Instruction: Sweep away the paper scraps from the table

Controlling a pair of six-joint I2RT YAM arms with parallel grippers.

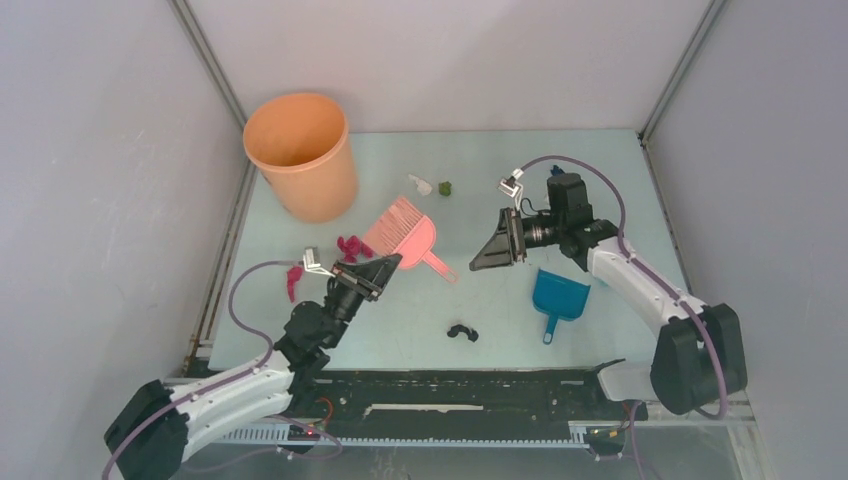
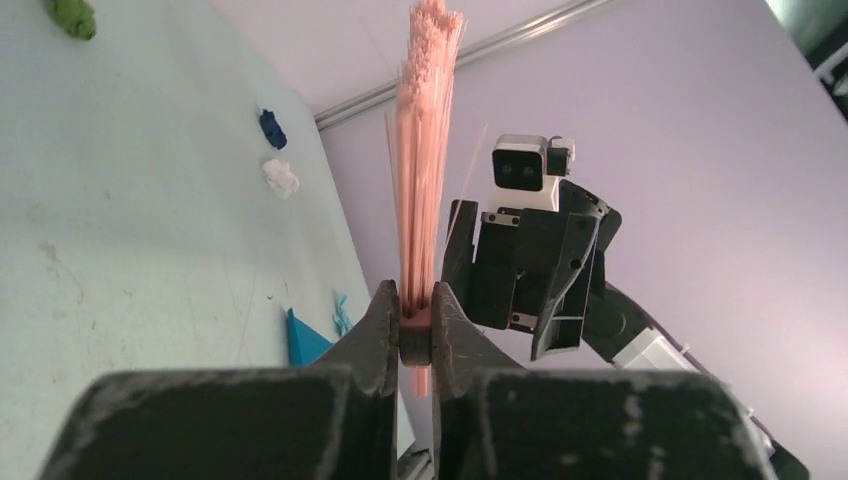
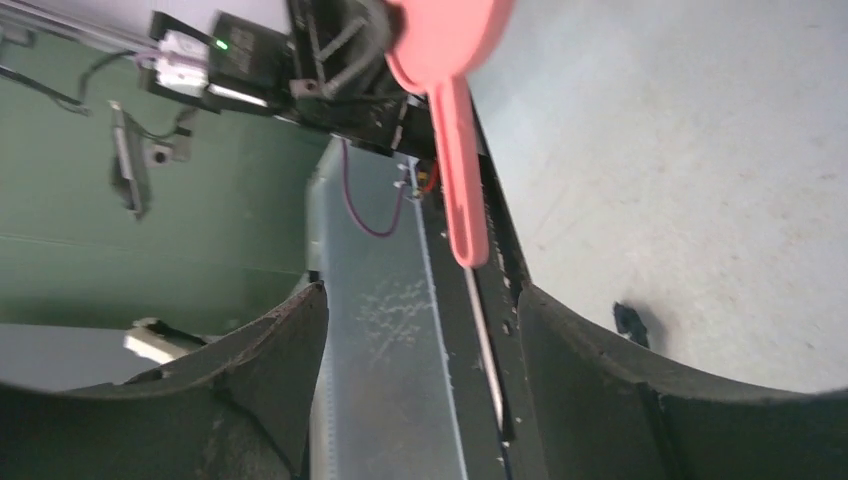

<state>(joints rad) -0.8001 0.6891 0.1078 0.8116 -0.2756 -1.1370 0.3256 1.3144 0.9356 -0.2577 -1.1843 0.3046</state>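
Across the table (image 1: 400,312), outside orange bucket (image 1: 322,190) at 10 o'clock and blue dustpan (image 1: 560,296) at 4 o'clock: paper scraps (image 1: 352,245), magenta, white, green, black. Clamps pink brush (image 1: 405,232) in left gripper (image 1: 383,266) near centre. Holds right gripper (image 1: 495,250) spread wide toward 3 o'clock.

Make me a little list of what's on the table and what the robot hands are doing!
left gripper: shut on the pink brush
right gripper: open, holding nothing
blue dustpan: lying on the table, untouched
orange bucket: upright, far left corner
paper scraps: magenta, white, green and black ones scattered on the table
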